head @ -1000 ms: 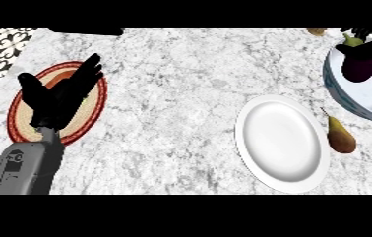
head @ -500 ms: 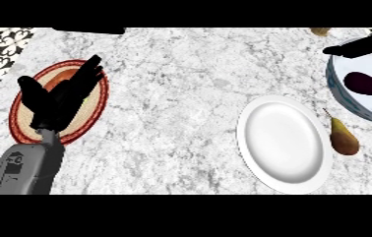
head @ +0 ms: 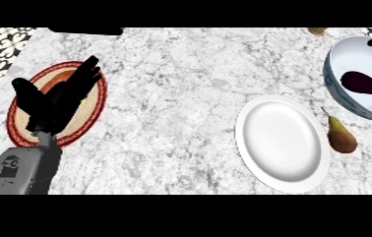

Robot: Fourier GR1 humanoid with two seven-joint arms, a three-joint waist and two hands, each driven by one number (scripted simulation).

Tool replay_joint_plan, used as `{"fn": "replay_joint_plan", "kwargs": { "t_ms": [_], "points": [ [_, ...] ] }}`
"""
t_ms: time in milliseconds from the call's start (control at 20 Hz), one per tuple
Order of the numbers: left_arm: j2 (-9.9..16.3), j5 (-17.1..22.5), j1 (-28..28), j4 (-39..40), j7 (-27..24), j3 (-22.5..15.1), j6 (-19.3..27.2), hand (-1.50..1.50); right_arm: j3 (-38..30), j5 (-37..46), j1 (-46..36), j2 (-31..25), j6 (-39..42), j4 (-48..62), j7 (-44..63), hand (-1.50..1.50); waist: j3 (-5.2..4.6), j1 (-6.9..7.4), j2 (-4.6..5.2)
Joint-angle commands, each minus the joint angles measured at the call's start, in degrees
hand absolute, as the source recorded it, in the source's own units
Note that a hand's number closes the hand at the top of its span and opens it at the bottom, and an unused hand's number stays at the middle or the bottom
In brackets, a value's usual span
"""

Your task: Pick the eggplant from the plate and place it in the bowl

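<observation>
The dark purple eggplant [head: 358,81] lies inside the white bowl [head: 340,64] at the right edge of the head view. A white plate [head: 282,141] sits bare on the marble counter, lower and to the left of the bowl. My left hand [head: 56,101] rests open at the left, fingers spread and pointing up, over a round mat. My right hand does not show in this view.
A brown pear [head: 340,136] lies between the plate and the bowl. A red-rimmed woven mat [head: 93,114] lies under the left hand. A small brown item [head: 317,31] sits at the counter's far edge, and a patterned surface [head: 13,40] at the upper left corner.
The right hand, over the bowl a second ago, has pulled away out of view to the right. The eggplant now lies uncovered in the bowl. The left hand has not moved.
</observation>
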Motion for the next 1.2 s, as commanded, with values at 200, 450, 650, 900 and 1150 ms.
{"fn": "replay_joint_plan", "kwargs": {
  "t_ms": [200,450,650,900,1150],
  "points": [
    [-0.49,-0.96,0.82,0.73,-0.31,0.45,1.37,0.0,-1.91,-1.19,8.77,-10.7,8.24,-0.31,-13.51,-1.5,0.11,-1.86,-0.35],
    [-0.03,-0.14,-0.94,2.56,-0.45,1.84,1.13,0.0,-3.27,-2.78,9.95,-17.91,20.24,-1.05,-20.46,-1.5,0.05,-2.72,-0.64],
    [1.08,0.25,2.95,-0.28,-0.13,2.06,-0.08,0.0,-6.29,-6.06,13.14,-23.05,29.82,0.53,-24.52,-1.5,0.03,-2.92,-1.34],
    [0.92,0.71,4.51,-1.19,0.74,2.31,0.06,0.0,-7.68,-9.38,19.38,-22.0,40.82,0.76,-29.42,-1.5,0.2,-4.81,-2.14],
    [1.66,0.78,4.5,-1.02,0.96,3.4,0.39,0.0,-9.42,-12.93,23.64,-23.52,47.16,-0.81,-28.66,1.5,0.26,-6.41,-2.43]
  ]
}}
